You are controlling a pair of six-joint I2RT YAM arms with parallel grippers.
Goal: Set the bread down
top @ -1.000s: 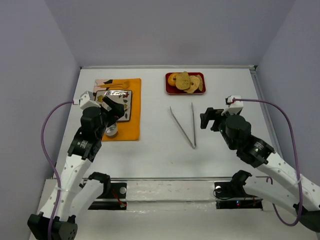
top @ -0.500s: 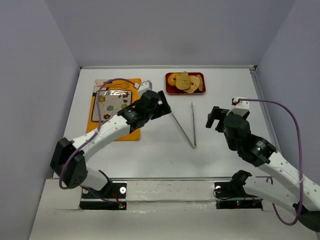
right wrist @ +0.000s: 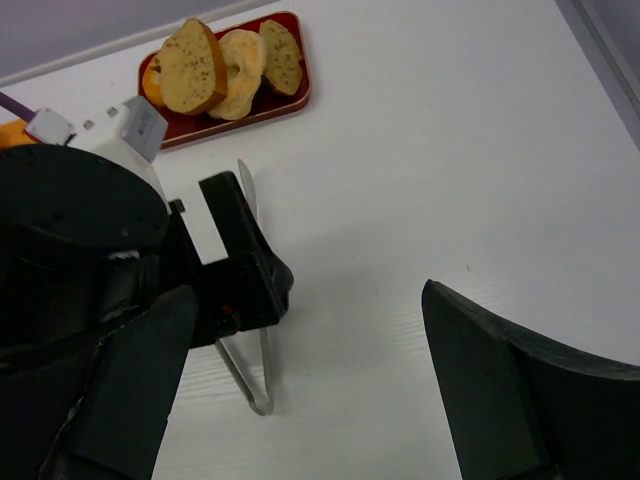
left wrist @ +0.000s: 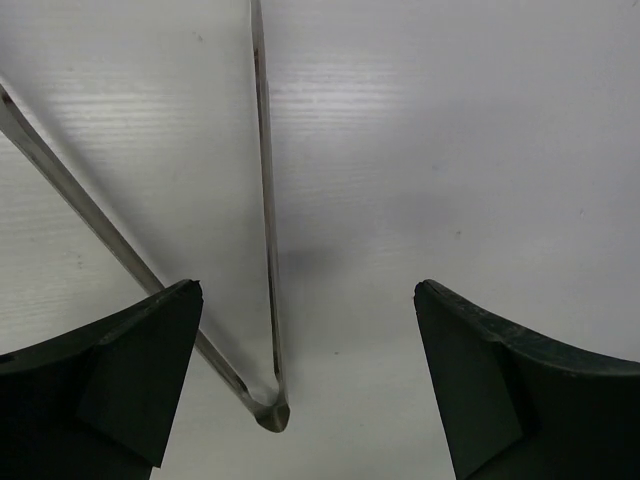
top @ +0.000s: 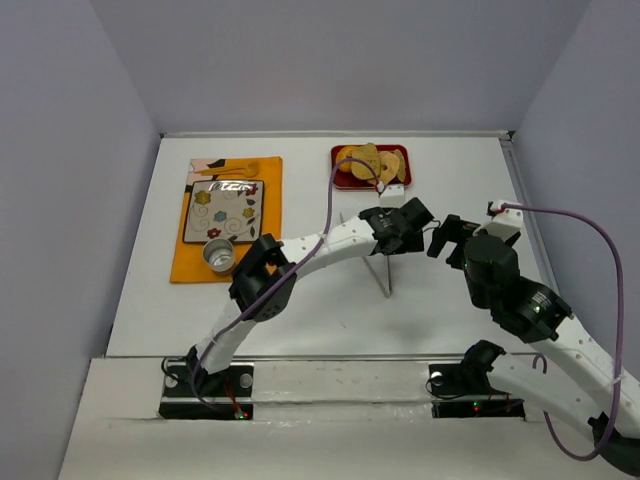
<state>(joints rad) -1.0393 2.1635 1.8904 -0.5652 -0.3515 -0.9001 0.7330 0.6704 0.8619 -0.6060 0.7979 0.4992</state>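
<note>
The bread is a golden-tan slice with dark specks, lying in a red tray at the back of the table. It also shows in the right wrist view, leaning on a pale ring-shaped piece and beside another slice. My left gripper is open and empty, low over metal tongs. In the left wrist view the tongs' hinge lies between the open fingers. My right gripper is open and empty, just right of the left one.
An orange mat at the left holds a flowered square plate, a small metal cup and a wooden spoon. The left arm stretches across the table's middle. A raised edge runs along the table's right side.
My left arm has swept from the orange mat to the right and now hangs over the tongs. My right gripper has drifted slightly right.
</note>
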